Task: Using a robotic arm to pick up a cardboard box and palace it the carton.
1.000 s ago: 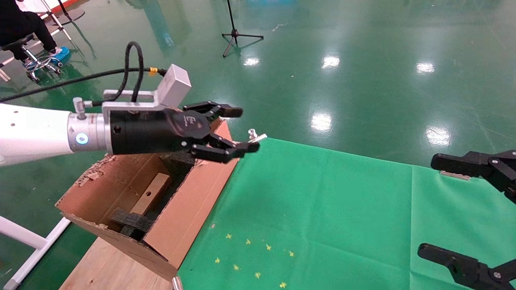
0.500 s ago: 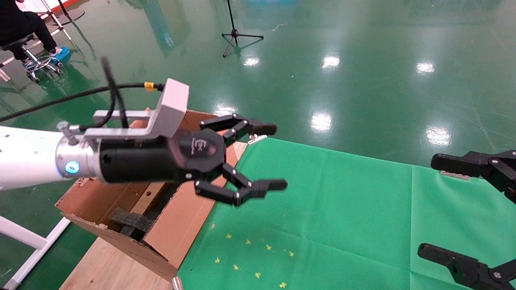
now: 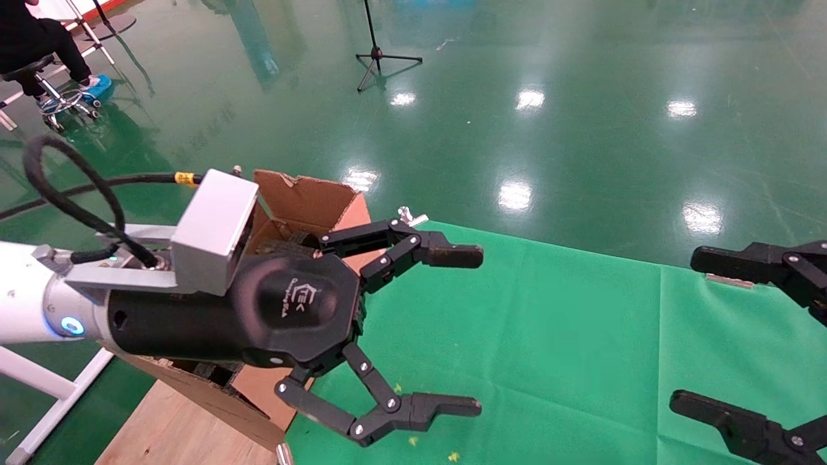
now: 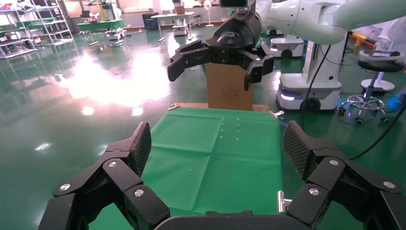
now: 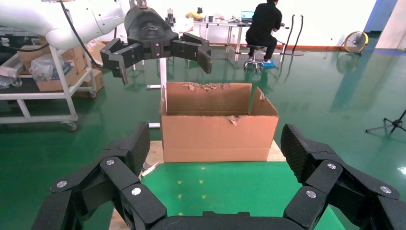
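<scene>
The carton [image 3: 303, 194] stands on the wooden board at the table's left end, with torn flaps up; the right wrist view shows its long side [image 5: 218, 122]. The small cardboard box is hidden: my left gripper covers the carton's inside. My left gripper [image 3: 462, 330], on the white arm, is open wide and empty. It hangs in front of the carton over the left edge of the green cloth [image 3: 568, 310]. The right wrist view shows it above the carton [image 5: 162, 60]. My right gripper [image 3: 694, 329] is open and empty at the cloth's right edge.
A wooden board [image 3: 174, 426] lies under the carton. Metal clips [image 3: 408, 218] hold the cloth. A white frame [image 3: 39, 381] stands at the lower left. A seated person [image 3: 39, 35] and a tripod [image 3: 378, 55] are far back on the green floor.
My left gripper has moved from above the carton down and forward, towards the cloth, and its jaws have opened wider. It now hides the small box that lay inside the carton. The right gripper has not moved.
</scene>
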Tool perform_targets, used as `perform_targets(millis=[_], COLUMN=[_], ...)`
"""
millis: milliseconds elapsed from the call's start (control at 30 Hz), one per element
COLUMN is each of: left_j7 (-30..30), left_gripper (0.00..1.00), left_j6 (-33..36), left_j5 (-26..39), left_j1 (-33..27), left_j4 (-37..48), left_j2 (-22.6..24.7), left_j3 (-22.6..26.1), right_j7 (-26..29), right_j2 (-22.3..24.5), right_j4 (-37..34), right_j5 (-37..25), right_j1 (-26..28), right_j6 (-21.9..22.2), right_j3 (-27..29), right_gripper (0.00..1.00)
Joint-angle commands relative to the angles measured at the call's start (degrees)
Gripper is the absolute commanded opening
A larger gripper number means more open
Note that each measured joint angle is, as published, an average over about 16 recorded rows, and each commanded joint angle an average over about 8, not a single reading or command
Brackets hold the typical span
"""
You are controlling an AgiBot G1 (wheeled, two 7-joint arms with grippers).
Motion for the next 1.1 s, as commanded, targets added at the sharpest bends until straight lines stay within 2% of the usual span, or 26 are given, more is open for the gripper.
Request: perform_targets(millis=[33, 1100], left_j7=[0.07, -0.18], left_gripper=[1.0, 1.0], left_j6=[0.17, -0.47], left_j5=[-0.36, 0.93], left_j1=[0.32, -0.84], left_j4=[-0.31, 0.95], left_j2=[-0.01, 0.02], left_j3=[-0.24, 0.64], right_j7=[0.0, 0.0], right_j2=[0.0, 0.0], right_j4=[0.0, -0.01], right_j5=[0.0, 0.0], right_j1=[0.0, 0.0], right_j6=[0.0, 0.0], right_j3=[0.0, 0.0], right_gripper=[1.0, 1.0])
